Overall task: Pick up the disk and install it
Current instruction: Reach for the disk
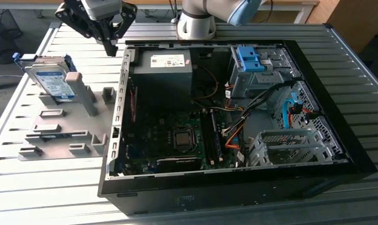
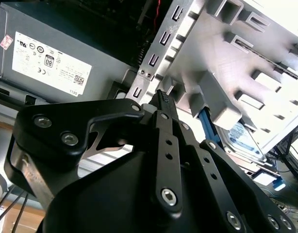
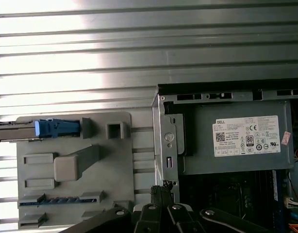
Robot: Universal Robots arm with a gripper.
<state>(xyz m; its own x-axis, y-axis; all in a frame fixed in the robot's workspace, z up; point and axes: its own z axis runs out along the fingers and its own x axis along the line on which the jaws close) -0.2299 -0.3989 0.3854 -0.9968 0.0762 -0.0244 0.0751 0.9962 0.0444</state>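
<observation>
The disk (image 1: 51, 80), silver with a white-and-blue label and blue rails, stands on edge in the grey holder plate (image 1: 57, 136) at the exterior view's left. The first wrist view shows the disk (image 3: 54, 128) edge-on, and the second wrist view shows the disk (image 2: 247, 141) behind a grey post. My gripper (image 1: 110, 46) hangs above the gap between the holder and the open computer case (image 1: 339, 140), to the right of the disk and apart from it. Its black fingers are shut together with nothing between them, as both wrist views show at the gripper (image 2: 161, 95) (image 3: 161, 190).
Inside the case lie a grey power supply (image 1: 169, 70) with a white sticker, a drive cage with a bright blue latch (image 1: 248, 58), loose cables and a metal cage (image 1: 292, 147). The grey slatted table (image 1: 51, 187) holds everything. The arm's base (image 1: 198, 21) stands behind the case.
</observation>
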